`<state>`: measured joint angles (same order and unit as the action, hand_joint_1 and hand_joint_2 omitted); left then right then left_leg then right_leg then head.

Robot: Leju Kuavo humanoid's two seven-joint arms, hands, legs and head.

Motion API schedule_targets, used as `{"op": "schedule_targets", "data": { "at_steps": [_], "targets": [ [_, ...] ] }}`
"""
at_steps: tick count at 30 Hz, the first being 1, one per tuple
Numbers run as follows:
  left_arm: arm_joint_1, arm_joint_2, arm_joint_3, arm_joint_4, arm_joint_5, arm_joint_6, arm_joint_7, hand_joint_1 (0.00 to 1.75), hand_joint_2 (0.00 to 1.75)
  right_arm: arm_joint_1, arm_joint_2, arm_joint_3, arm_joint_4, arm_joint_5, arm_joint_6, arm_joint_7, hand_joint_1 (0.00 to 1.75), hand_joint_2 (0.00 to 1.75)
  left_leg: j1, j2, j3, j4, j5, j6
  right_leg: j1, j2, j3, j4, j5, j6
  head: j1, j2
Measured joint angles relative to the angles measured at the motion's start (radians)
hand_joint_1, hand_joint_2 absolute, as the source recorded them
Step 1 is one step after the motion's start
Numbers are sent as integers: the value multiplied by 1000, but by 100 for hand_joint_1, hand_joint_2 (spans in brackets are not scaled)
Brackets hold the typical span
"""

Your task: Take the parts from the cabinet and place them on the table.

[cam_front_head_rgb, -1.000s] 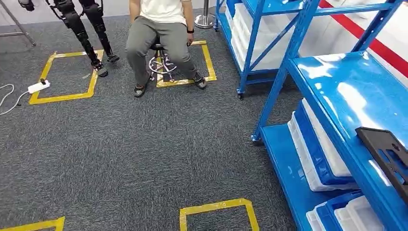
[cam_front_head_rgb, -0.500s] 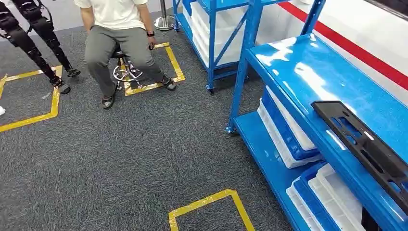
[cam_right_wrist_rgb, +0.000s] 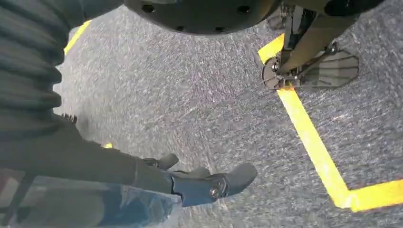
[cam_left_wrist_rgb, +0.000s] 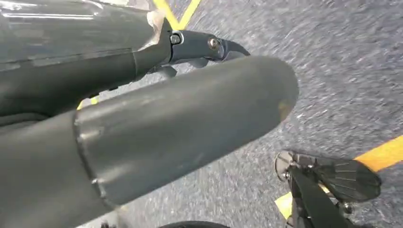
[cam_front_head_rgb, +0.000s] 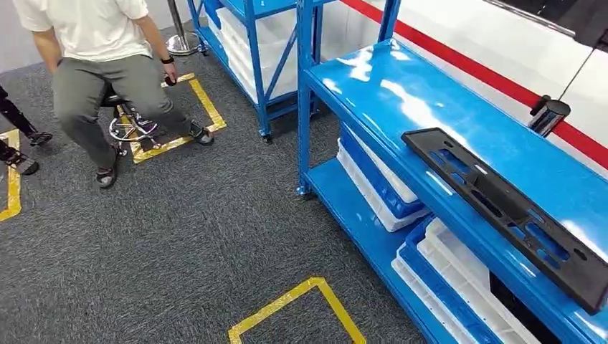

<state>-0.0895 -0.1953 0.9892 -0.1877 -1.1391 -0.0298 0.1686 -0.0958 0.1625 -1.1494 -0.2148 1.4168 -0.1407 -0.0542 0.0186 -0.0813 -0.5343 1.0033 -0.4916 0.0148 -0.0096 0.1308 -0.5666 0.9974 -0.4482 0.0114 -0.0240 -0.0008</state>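
Left hand, right hand hang, holding nothing.

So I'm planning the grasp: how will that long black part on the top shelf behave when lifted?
The black part looks like rigid moulded plastic with cut-outs, so probably stiff and fairly light. Being long and flat, it may tilt if lifted at one end. The glossy blue shelf suggests it could slide when pushed.

Black part flat on blue shelf
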Motion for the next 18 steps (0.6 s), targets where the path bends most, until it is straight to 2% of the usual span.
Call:
{"op": "schedule_targets", "data": {
  "at_steps": [1,2,3,4,5,6,7,8,9,10,11,12,13,14,15,17,18],
  "targets": [
    [-1,0,0,0,1,0,0,0,0,3,0,0,0,0,0,0,0,175,-5,11,0,-1,2,4,-2,12,-5,-5,5,10,0,0],
    [-1,0,0,0,7,3,-2,0,0,4,-1,0,0,-1,0,0,0,175,-3,25,4,-13,9,13,1,24,-16,-8,7,18,0,0],
    [-1,0,1,0,14,9,-7,0,0,4,-2,0,0,-2,0,0,0,175,1,43,7,-25,17,21,1,-20,-17,11,-2,16,2,0],
    [-1,1,2,0,22,12,-15,0,0,4,-2,0,-1,-3,-3,0,0,175,-1,52,10,-30,18,29,4,-78,-38,47,-24,12,2,0],
    [0,3,5,0,34,15,-27,0,0,2,-5,0,-2,-7,-3,0,0,175,-2,71,10,-29,18,29,3,-104,-78,120,-62,7,9,0],
    [1,7,9,0,44,17,-43,0,0,0,-7,0,-3,-11,-2,-2,0,175,-4,90,9,-29,18,29,3,-114,-122,209,-98,4,11,0],
    [1,11,15,0,53,18,-56,0,0,0,-8,0,-3,-17,0,-5,0,175,-5,108,7,-28,18,29,2,-116,-156,283,-123,6,11,0],
    [1,17,20,0,59,18,-65,0,0,2,-10,0,-5,-21,3,-7,0,175,-6,123,7,-28,17,29,2,-117,-169,314,-125,12,11,0],
    [1,22,25,0,61,18,-71,0,0,4,-12,0,-5,-24,6,-7,0,175,-6,137,8,-28,16,29,1,-119,-154,291,-111,20,11,0],
    [0,27,29,-1,63,18,-72,0,0,6,-14,0,-6,-25,8,-7,0,175,-6,150,9,-28,15,27,0,-125,-113,222,-83,31,12,0],
    [0,29,30,-1,63,18,-74,0,0,7,-16,-1,-7,-26,10,-7,0,175,-6,161,11,-28,14,25,-1,-139,-59,125,-49,39,12,0],
    [0,32,31,-1,66,17,-81,0,0,6,-19,-1,-8,-37,18,-13,0,175,-6,171,13,-26,11,20,-1,-181,0,24,-22,43,12,0],
    [0,36,33,-2,68,15,-89,0,0,4,-22,-2,-9,-51,32,-23,0,175,-12,180,17,-24,7,15,4,-214,7,-6,-21,30,11,0],
    [0,38,35,-2,69,9,-96,0,0,0,-26,-4,-10,-62,49,-32,0,175,-15,189,17,-23,2,6,12,-205,18,-11,-14,22,11,0],
    [-1,44,36,-2,62,0,-107,0,0,1,-29,-6,-10,-70,71,-41,0,175,-14,199,22,-24,-1,1,11,-190,6,-11,-14,12,9,0],
    [-5,48,35,-2,38,-28,-139,0,0,7,-40,-14,-10,-82,118,-60,0,175,-11,220,32,-28,-3,-8,13,-169,5,-14,-13,0,10,0],
    [-6,51,33,-2,34,-45,-154,0,0,8,-43,-17,-10,-88,134,-68,0,175,-3,193,29,-20,-11,-18,-10,-157,21,-18,-7,-9,9,0]
  ]
}}
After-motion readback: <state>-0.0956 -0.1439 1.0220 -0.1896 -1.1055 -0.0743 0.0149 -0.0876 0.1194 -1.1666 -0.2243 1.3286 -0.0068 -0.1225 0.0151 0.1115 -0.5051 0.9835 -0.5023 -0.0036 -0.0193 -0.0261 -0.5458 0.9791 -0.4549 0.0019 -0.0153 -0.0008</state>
